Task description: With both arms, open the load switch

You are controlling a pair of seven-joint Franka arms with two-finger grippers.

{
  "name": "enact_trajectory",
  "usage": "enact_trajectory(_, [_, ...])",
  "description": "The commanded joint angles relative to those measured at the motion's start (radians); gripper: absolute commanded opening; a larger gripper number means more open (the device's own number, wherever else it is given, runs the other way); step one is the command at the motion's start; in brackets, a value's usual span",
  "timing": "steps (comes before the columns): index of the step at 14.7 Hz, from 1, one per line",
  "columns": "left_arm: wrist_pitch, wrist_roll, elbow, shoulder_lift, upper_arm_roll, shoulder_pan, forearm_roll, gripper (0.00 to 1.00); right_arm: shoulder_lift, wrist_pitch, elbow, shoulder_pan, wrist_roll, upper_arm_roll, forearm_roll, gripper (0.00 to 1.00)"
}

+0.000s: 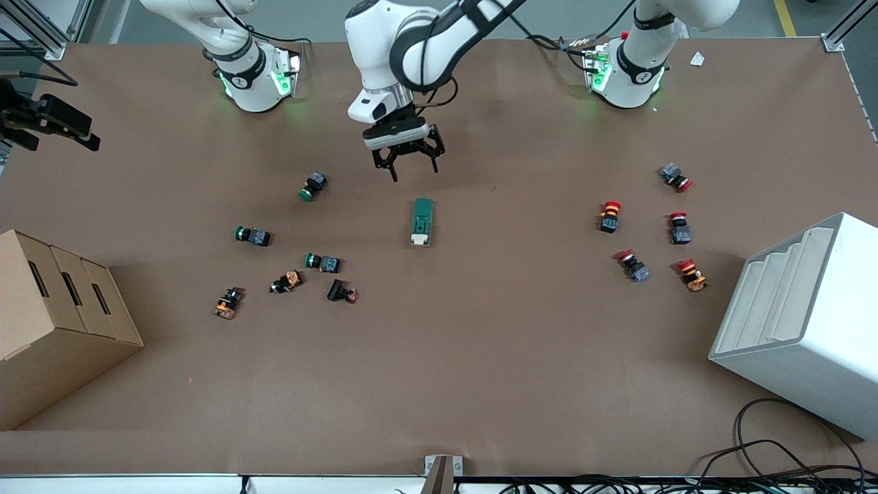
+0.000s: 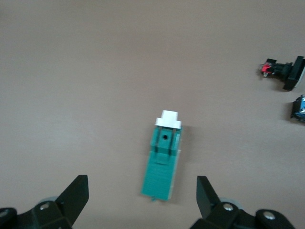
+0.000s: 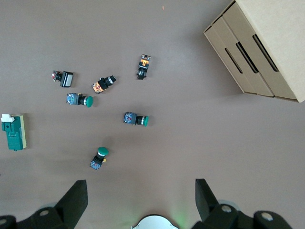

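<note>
The load switch (image 1: 422,221) is a dark green oblong block with a white toggle at the end nearer the front camera, lying flat mid-table. My left gripper (image 1: 415,170) hangs open over the table just off the switch's green end, toward the robots' bases. In the left wrist view the load switch (image 2: 163,162) lies ahead between the spread fingers of the left gripper (image 2: 141,186), untouched. My right gripper (image 3: 140,191) is open and empty, high over its own base; its camera catches the load switch (image 3: 13,131) at the picture's edge. The gripper is at the left edge of the front view.
Green-capped push-buttons (image 1: 314,186) and orange and black parts (image 1: 287,281) are scattered toward the right arm's end. Red-capped push-buttons (image 1: 610,216) lie toward the left arm's end. A cardboard box (image 1: 55,322) and a white bin (image 1: 802,322) stand at the table's ends.
</note>
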Motion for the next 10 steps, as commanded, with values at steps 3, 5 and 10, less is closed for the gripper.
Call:
enact_trajectory(3, [0.076, -0.294, 0.010, 0.121, 0.000, -0.011, 0.293, 1.00, -0.001, -0.014, 0.011, -0.004, -0.006, 0.004, 0.005, 1.00])
enact_trajectory(5, [0.077, -0.352, -0.021, 0.140, 0.001, -0.032, 0.356, 1.00, -0.001, -0.028, 0.014, -0.008, -0.003, 0.003, 0.005, 1.00])
enact_trajectory(10, [0.077, -0.518, -0.156, 0.142, 0.000, -0.043, 0.565, 1.00, 0.044, -0.015, 0.017, -0.021, -0.003, -0.002, 0.003, 1.00])
